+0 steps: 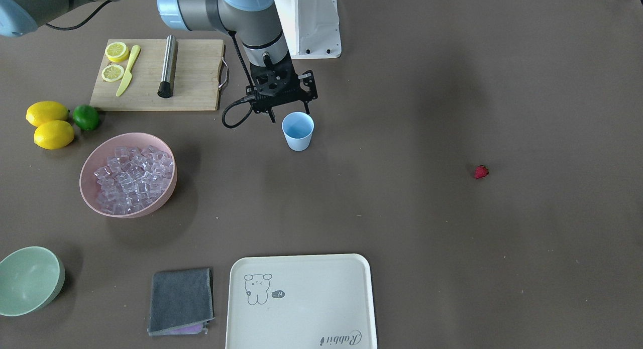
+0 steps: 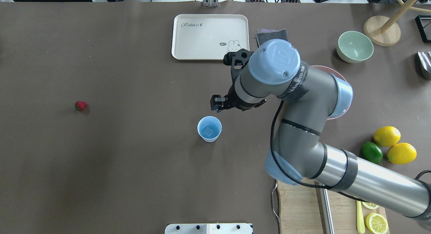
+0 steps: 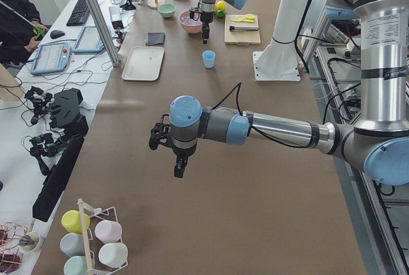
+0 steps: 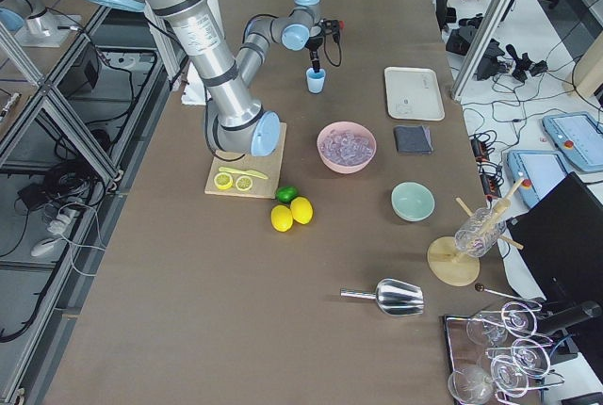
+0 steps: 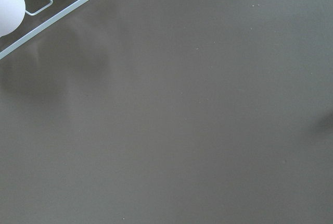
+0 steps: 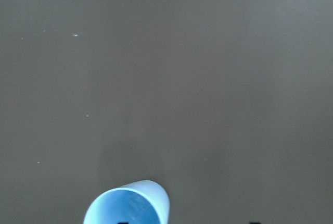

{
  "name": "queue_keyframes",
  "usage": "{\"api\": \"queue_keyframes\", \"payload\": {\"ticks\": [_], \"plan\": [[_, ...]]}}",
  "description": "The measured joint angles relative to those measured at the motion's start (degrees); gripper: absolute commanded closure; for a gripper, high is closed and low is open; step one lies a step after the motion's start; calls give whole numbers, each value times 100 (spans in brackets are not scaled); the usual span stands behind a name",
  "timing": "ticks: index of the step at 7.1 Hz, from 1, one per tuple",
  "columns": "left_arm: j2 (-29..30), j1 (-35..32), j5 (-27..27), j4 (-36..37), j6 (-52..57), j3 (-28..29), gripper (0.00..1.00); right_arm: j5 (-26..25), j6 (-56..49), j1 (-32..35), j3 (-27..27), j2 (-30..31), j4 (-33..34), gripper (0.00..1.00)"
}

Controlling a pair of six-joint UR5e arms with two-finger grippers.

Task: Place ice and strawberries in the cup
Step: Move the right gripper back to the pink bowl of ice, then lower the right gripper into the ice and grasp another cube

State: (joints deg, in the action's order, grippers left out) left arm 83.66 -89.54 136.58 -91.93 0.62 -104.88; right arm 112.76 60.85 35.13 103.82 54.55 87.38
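Note:
The light blue cup (image 1: 298, 131) stands upright near the table's middle, and one ice cube (image 2: 209, 130) lies in its bottom. My right gripper (image 1: 290, 113) hangs just above and behind the cup's rim on the robot side. Its fingers are spread open with nothing between them. More ice (image 1: 131, 177) fills the pink bowl (image 1: 95, 198). The strawberry (image 1: 481, 171) lies alone on the table, far off on my left side. My left gripper (image 3: 179, 169) hovers over bare table in the exterior left view only; it is empty, but I cannot tell whether it is open or closed.
A cutting board (image 1: 196, 78) carries lemon slices, a yellow knife and a metal rod. Two lemons (image 1: 50, 125) and a lime (image 1: 86, 117) lie beside the pink bowl. A green bowl (image 1: 27, 281), grey cloth (image 1: 181, 301) and white tray (image 1: 301, 301) line the far edge.

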Motion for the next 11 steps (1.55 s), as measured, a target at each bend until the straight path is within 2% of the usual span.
{"api": "queue_keyframes", "payload": {"ticks": [2,4,7,9,11], "plan": [[-6,-2,0,0,0,-4,3,549,-947,788,273,748,6,20],[-6,-2,0,0,-1,-5,3,642,-1717,1135,458,1399,24,20],[1,-2,0,0,0,-2,3,306,-2447,1176,526,1970,163,21],[-3,-2,0,0,0,-5,3,-101,-2762,1045,513,2035,469,23],[-6,-2,0,0,-1,-1,3,-252,-2927,903,432,2051,548,26]]}}
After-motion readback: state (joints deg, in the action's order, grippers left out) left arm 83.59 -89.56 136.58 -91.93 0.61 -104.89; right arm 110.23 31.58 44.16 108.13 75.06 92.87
